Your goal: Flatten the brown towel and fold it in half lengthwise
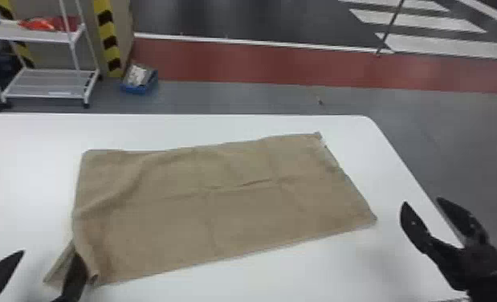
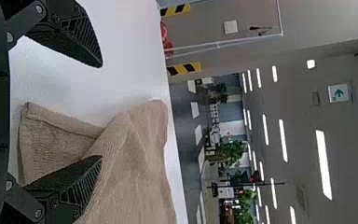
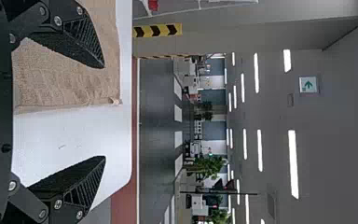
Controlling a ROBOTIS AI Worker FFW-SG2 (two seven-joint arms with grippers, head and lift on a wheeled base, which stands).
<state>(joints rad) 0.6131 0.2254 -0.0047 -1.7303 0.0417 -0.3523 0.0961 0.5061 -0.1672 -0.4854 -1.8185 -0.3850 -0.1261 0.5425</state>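
White table, brown towel, two open grippers.
The white table carries the brown towel, spread across its middle, with a long crease along the centre, soft ripples at the left end and a bent near-left corner (a small flap pokes out there). The left gripper stands wide open, one finger at that corner; whether it touches, I cannot tell. The right gripper is open and empty, just beyond the towel's right end. A blue box sits on the floor behind.
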